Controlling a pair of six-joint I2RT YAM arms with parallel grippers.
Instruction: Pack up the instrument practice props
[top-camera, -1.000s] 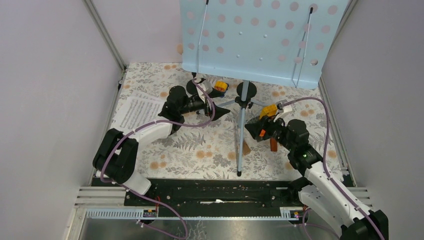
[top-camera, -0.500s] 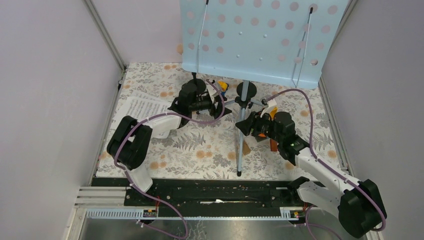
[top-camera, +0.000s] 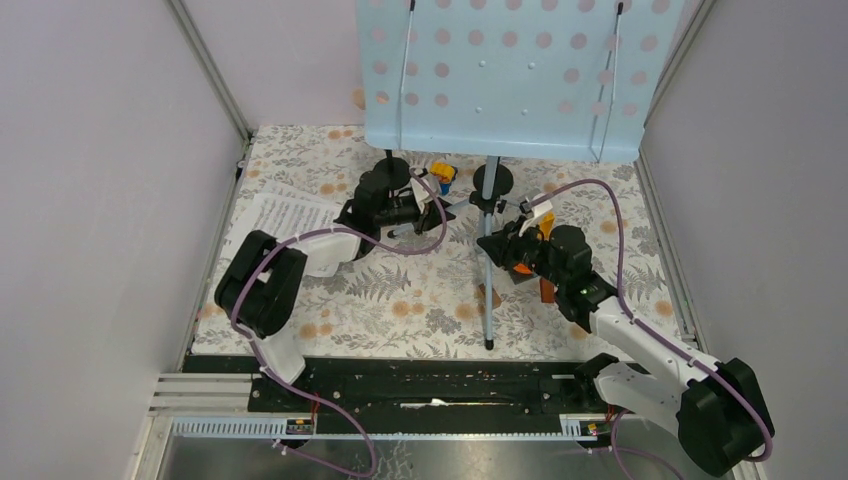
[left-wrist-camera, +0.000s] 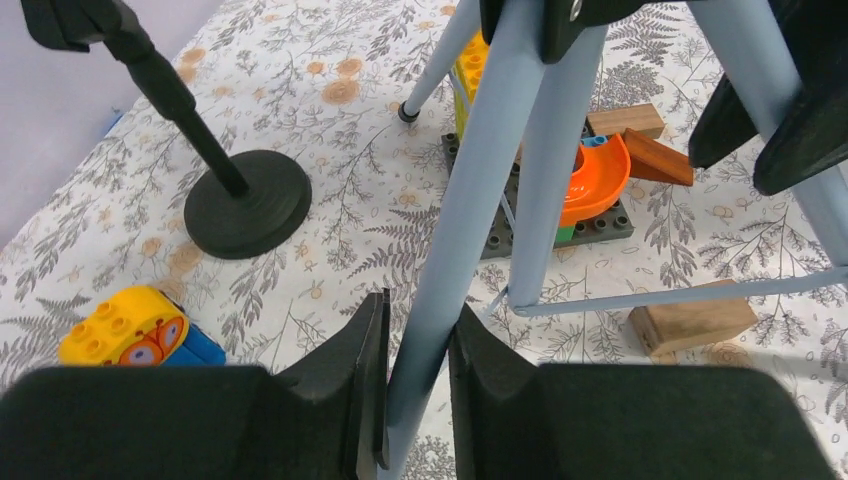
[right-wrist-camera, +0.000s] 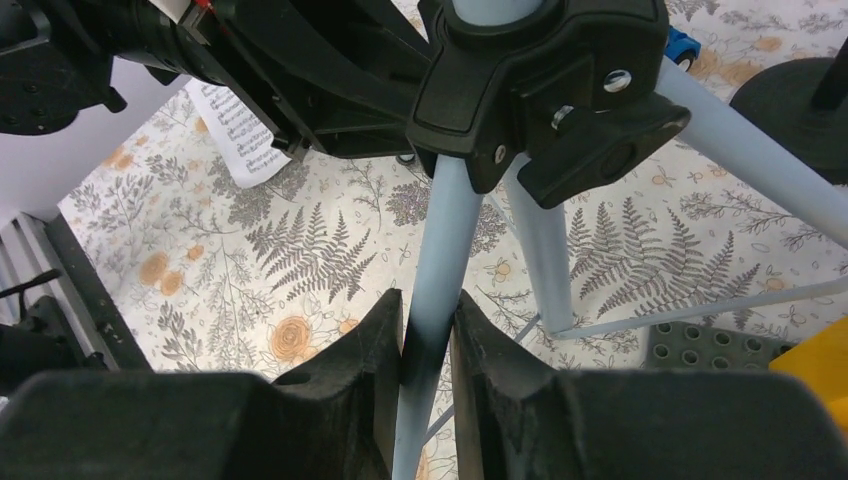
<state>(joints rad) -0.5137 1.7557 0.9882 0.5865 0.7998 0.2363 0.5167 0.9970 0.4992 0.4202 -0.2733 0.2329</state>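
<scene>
The light-blue perforated music rack (top-camera: 510, 75) stands at the back on tripod legs (top-camera: 487, 300). My left gripper (top-camera: 437, 212) is shut on one leg (left-wrist-camera: 455, 240), which runs up between its pads (left-wrist-camera: 418, 385). The right gripper (top-camera: 490, 247) is shut on another leg (right-wrist-camera: 440, 250) just below the black hub (right-wrist-camera: 545, 75); the grip shows in the right wrist view (right-wrist-camera: 427, 375). White sheet-music pages (top-camera: 275, 222) lie at the left. Two black round-based mic holders (top-camera: 393, 168) (top-camera: 492, 180) stand under the rack. No microphones are in view.
A yellow-and-blue toy block (left-wrist-camera: 135, 325) lies near the left holder's base (left-wrist-camera: 247, 202). An orange toy piece on a grey plate (left-wrist-camera: 598, 185) and brown wooden blocks (left-wrist-camera: 690, 320) sit under the tripod. Grey walls close in on both sides.
Both arms moved in to the tripod and both grippers closed on its legs. The stand has shifted a little, its near foot sliding right.
</scene>
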